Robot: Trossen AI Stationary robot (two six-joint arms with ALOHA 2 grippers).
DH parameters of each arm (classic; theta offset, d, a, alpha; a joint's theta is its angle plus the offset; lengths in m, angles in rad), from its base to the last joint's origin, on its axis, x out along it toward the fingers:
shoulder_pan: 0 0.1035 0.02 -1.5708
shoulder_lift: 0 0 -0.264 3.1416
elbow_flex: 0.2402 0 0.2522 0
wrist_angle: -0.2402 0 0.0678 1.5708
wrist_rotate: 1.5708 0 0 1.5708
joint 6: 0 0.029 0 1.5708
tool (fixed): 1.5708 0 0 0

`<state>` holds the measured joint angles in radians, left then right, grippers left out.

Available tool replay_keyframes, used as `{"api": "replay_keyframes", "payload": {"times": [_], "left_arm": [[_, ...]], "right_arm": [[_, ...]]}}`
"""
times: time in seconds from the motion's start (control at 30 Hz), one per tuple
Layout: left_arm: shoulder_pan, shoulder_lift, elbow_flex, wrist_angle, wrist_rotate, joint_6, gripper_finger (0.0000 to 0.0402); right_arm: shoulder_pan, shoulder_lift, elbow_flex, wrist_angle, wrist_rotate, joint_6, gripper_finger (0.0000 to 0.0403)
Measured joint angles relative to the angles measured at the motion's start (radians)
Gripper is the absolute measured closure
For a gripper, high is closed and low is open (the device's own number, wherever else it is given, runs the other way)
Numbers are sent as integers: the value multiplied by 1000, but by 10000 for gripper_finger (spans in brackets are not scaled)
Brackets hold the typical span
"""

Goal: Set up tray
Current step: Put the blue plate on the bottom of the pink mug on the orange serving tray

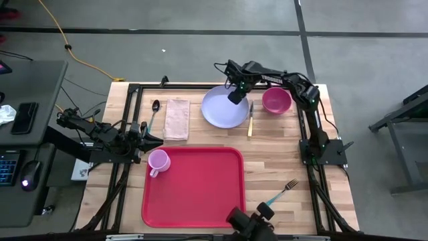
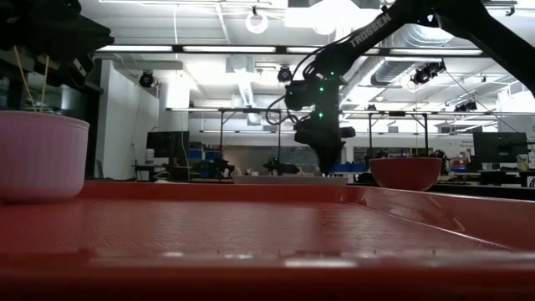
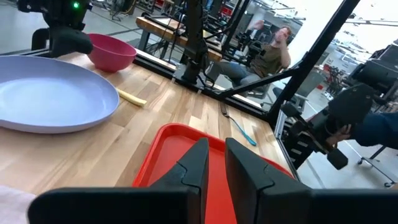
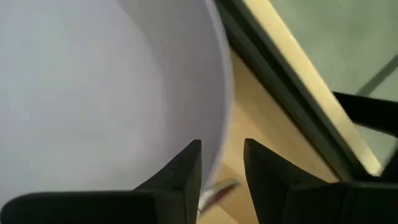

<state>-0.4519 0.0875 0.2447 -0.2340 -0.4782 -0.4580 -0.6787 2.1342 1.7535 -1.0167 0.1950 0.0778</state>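
Note:
The red tray (image 1: 194, 187) lies at the table's near middle, with a pink cup (image 1: 158, 161) standing in its far left corner. A lavender plate (image 1: 223, 108) lies flat on the wood beyond the tray. My right gripper (image 1: 235, 97) points down over the plate's far right rim (image 4: 219, 93). It is open, with one finger over the plate and one over the bare wood. My left gripper (image 3: 214, 165) hovers level at the table's left edge, beside the cup. Its fingers are slightly apart with nothing between them.
A pink bowl (image 1: 276, 100) stands right of the plate, with a yellow-handled knife (image 1: 251, 120) between them. A spoon (image 1: 155, 110) and a folded napkin (image 1: 177, 118) lie left of the plate. A fork (image 1: 282, 191) lies right of the tray. A person (image 3: 267, 53) sits beyond the table.

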Motion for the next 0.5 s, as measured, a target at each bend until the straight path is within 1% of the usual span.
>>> {"api": "replay_keyframes", "payload": {"times": [0.07, 0.23, 0.5], "left_arm": [[0, 0, 0, 0, 0, 0, 316], [0, 0, 0, 0, 0, -2, 316], [0, 0, 0, 0, -1, -2, 316]], "right_arm": [[-13, 0, 0, -1, -4, 0, 304], [-35, 0, 0, -12, -59, 5, 304], [-35, 0, -1, -11, -76, 8, 304]]}}
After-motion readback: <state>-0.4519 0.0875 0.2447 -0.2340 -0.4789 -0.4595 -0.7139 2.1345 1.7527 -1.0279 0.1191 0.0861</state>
